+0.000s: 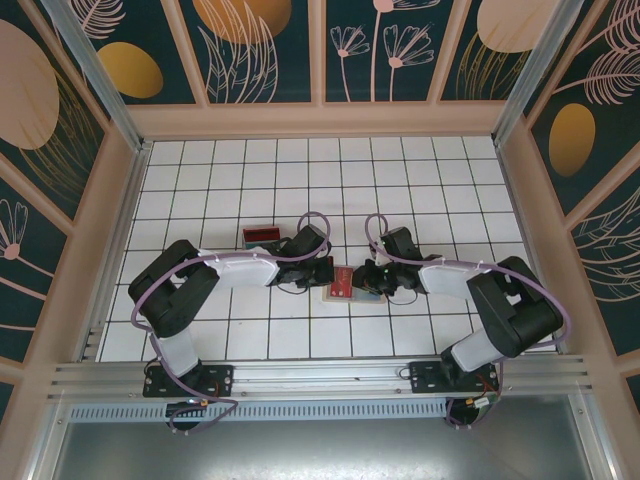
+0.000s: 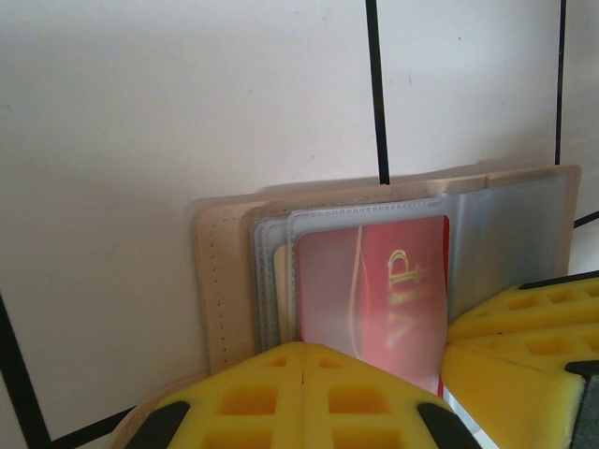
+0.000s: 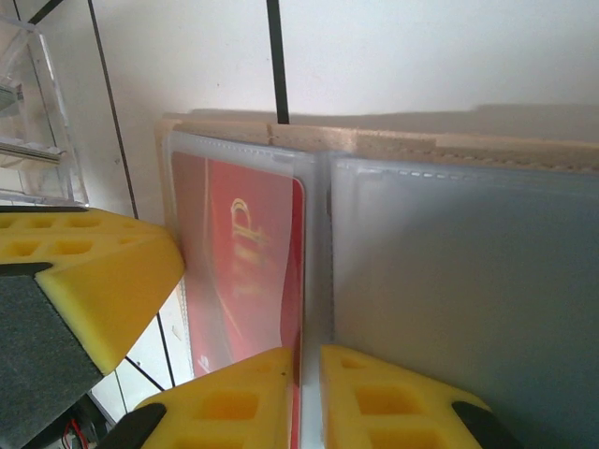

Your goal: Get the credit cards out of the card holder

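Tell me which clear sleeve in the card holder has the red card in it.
The left sleeve in the right wrist view holds the red VIP card; the sleeve right of it looks empty, plain grey.

The tan card holder [image 2: 225,290] lies open, a red credit card [image 2: 398,281] seemingly in its clear sleeve.

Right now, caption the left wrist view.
Shut left gripper at the open card holder, red card in its clear sleeve.
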### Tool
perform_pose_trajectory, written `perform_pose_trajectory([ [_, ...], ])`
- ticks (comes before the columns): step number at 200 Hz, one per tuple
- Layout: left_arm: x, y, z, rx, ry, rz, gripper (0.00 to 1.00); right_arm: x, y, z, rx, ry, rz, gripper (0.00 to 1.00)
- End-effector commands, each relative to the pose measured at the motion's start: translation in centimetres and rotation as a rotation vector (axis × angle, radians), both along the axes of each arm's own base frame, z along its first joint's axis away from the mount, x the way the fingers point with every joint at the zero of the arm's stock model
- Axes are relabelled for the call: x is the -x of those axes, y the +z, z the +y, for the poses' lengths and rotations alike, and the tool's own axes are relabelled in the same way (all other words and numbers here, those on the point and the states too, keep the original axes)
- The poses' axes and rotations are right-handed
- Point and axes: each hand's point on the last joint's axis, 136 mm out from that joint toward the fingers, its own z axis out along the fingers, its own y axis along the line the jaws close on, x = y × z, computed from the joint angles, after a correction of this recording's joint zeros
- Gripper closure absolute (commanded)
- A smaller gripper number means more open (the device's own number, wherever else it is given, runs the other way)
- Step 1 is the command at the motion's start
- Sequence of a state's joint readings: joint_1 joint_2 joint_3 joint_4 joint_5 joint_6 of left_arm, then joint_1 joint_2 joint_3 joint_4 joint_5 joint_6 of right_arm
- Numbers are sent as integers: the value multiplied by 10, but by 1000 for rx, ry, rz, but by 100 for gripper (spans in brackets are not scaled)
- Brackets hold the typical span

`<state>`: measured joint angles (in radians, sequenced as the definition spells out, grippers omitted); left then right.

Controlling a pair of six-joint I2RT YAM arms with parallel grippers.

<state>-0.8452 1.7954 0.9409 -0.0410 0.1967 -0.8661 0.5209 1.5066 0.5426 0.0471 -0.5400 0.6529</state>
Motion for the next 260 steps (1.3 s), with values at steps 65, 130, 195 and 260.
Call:
perform_pose_trajectory([
  [65, 21, -30, 15, -79, -7, 85, 100, 3, 9, 20, -92, 63, -1, 85],
  [130, 21, -31, 17, -93, 0, 84, 100, 4, 6, 10, -55, 41, -1, 98],
  [195, 22, -38, 29, -153, 22, 91, 100, 6, 1, -6, -38, 9, 5, 100],
  [260, 22, -38, 27, -140, 20, 94, 100, 6, 5, -2, -64, 21, -1, 100],
])
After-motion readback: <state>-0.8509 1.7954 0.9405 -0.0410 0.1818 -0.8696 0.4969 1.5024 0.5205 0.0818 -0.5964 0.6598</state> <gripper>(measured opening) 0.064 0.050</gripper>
